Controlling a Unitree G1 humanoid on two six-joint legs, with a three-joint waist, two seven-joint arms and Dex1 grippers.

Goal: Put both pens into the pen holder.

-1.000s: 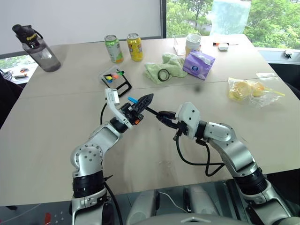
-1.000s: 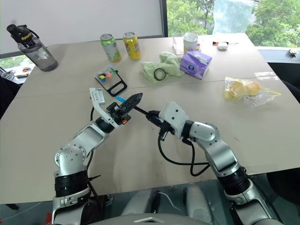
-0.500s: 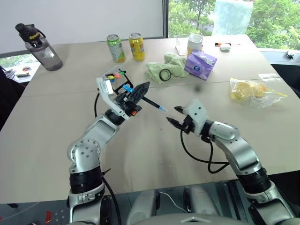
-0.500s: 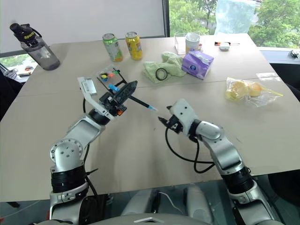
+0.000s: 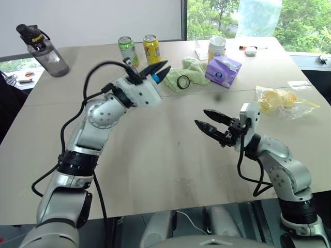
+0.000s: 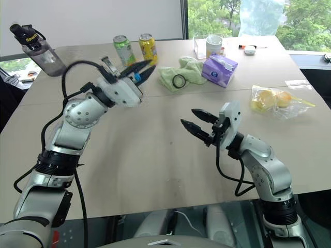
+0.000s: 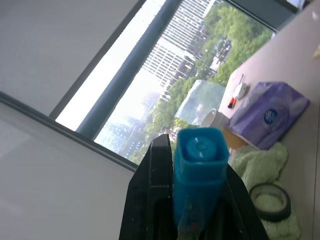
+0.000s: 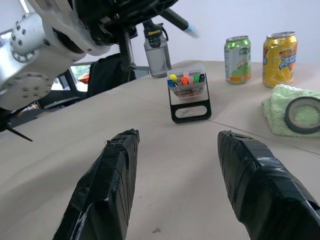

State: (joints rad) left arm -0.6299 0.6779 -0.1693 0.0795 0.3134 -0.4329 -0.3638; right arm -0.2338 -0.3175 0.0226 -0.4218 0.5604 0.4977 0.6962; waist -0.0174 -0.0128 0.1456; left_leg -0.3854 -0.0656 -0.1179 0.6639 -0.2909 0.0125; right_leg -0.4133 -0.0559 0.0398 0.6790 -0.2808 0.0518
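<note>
Pen holder point(image 8: 188, 93) hidden behind the left arm point(image 5: 103, 111) in head views

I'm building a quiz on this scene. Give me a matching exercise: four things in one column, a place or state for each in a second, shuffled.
1. blue-ended pen
2. right gripper
3. tape roll
4. pen holder

a. lying on the green cloth
b. open, holding nothing
c. standing on the table
d. clamped in the left gripper

Pairs: 1-d, 2-b, 3-a, 4-c
</note>
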